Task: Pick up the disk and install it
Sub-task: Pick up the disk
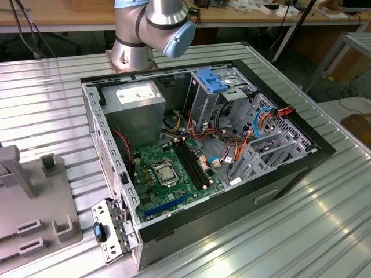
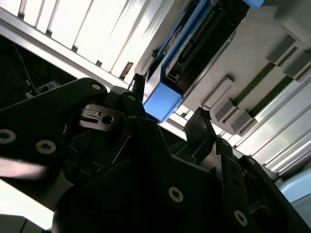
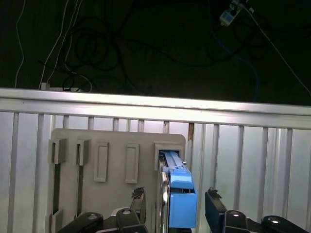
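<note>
Looked like a robotics lab or workshop. Had an opened computer case [image 1: 191,229] on a ribbed aluminium table [image 1: 52,98], a robot arm base [image 1: 130,49] bolted just behind the case, a grey fixture plate [image 1: 29,214] beside it, and wooden workbenches [image 1: 64,14] and loose cables [image 1: 22,29] farther behind.

Gaps flank the disk [image 3: 181,204] between the hand's [image 3: 175,194] fingers [image 3: 212,200]; the grey holder's [image 3: 116,145] slot hems it.
</note>
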